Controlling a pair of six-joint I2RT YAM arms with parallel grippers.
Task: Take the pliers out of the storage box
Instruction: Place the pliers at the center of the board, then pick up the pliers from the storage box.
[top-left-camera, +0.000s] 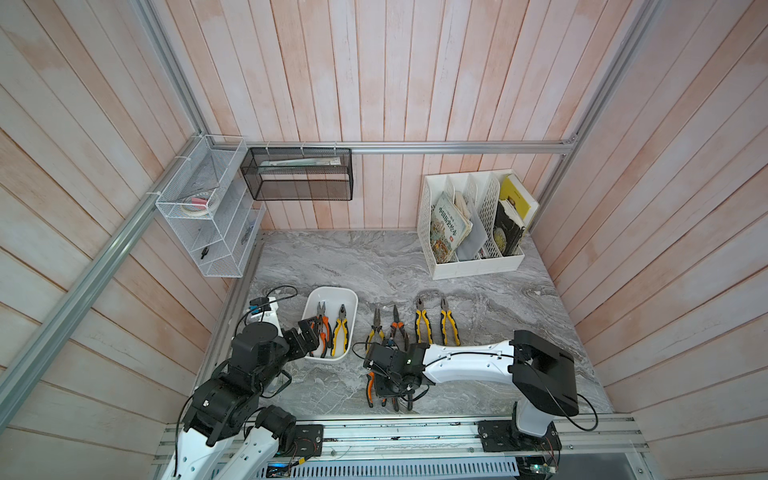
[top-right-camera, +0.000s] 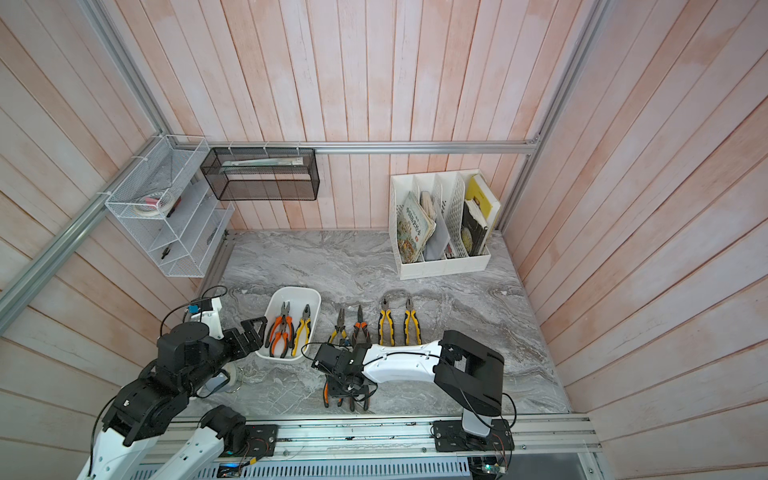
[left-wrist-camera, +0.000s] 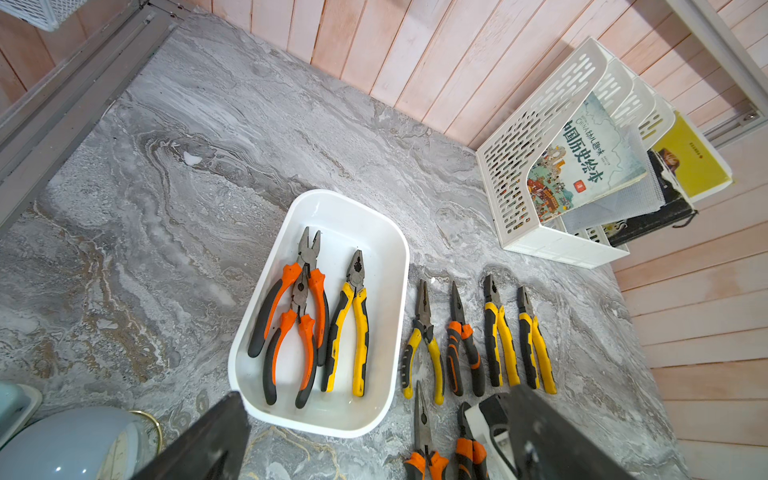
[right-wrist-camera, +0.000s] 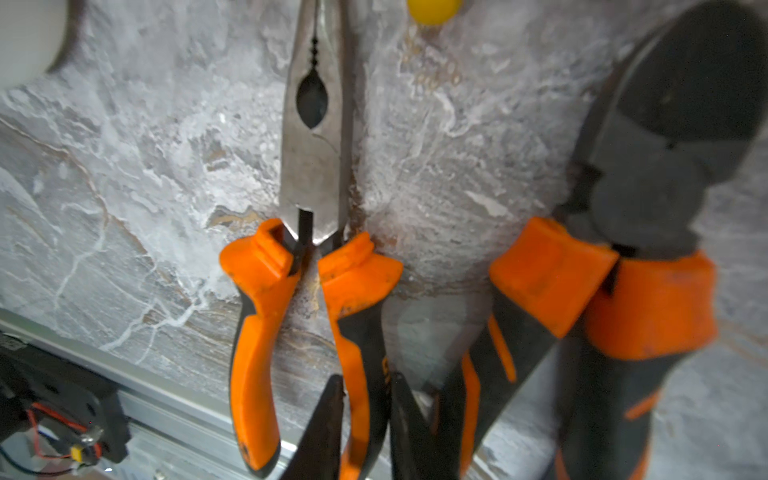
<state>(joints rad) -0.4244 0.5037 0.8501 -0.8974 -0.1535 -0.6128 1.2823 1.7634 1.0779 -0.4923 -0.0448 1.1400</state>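
Pliers (left-wrist-camera: 357, 332): three in the storage box (left-wrist-camera: 345, 216), six out on the counter (left-wrist-camera: 187, 249). Of those six, a row of four (left-wrist-camera: 505, 340) sits just beside the box and two lie nearer the front rail (top-left-camera: 415, 432).

Step, as I read it: set-down of an orange needle-nose pair (right-wrist-camera: 316, 166), lying flat next to a blunt orange pair (right-wrist-camera: 648, 187). Right pincer (right-wrist-camera: 365, 380) is narrow, fingers either side of one handle of the needle-nose pair. Clamped or slack, can't tell. Left pincer (top-right-camera: 254, 326) is spread wide and empty, hovering at the box's near corner on the robot's left.

Next, probably: right closes again, and later it's right that reaches into the box while left stays put. Yellow pair (left-wrist-camera: 332, 353) lies free. The two orange pairs (left-wrist-camera: 291, 316) overlap, so upper one first.

Views: left wrist shows the box contents whole, including the overlap. Only the right wrist shows the fingers round the handle. In both top views the right arm (top-left-camera: 465, 361) covers that spot, though they do give both arms together.
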